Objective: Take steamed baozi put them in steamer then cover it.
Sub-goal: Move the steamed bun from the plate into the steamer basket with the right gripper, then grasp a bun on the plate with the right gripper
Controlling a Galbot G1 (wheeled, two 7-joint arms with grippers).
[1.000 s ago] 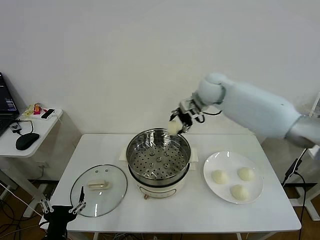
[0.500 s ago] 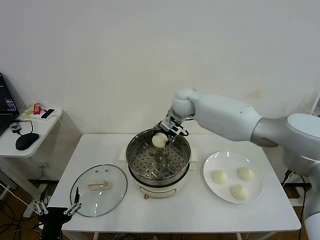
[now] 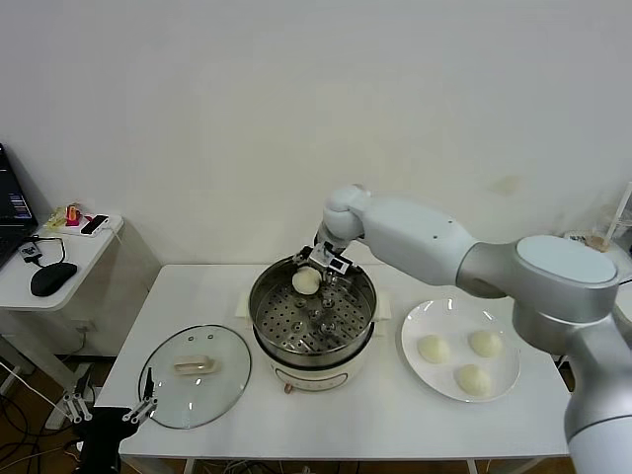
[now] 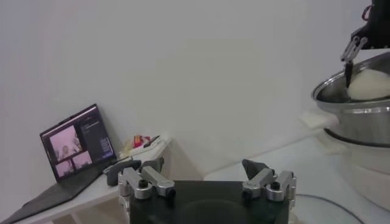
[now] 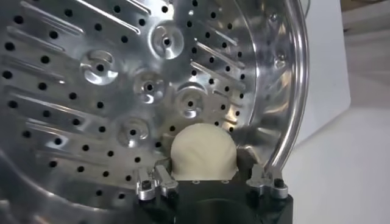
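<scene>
The steamer [image 3: 265, 314] stands mid-table, a shiny pot with a perforated tray [image 5: 122, 91]. My right gripper [image 3: 314, 271] reaches down into its back part, opening around one cream-white baozi [image 3: 306, 281]. In the right wrist view the baozi [image 5: 203, 152] sits between the fingers of that gripper [image 5: 207, 169], low over the tray beside the pot wall. Three more baozi [image 3: 473, 379] lie on the white plate [image 3: 415, 331] to the right. The glass cover [image 3: 215, 390] lies flat at the front left. My left gripper [image 3: 111, 407] hangs open by the table's front left corner.
A side table [image 3: 84, 247] at far left carries a mouse and small items, with a laptop [image 4: 76, 143] on it. The wall runs close behind the steamer. In the left wrist view the pot [image 4: 359, 115] shows close by at the right edge.
My right gripper has carried the baozi left and down, from above the steamer's back rim into the pot. The left gripper has drifted slightly at the table's front corner.
</scene>
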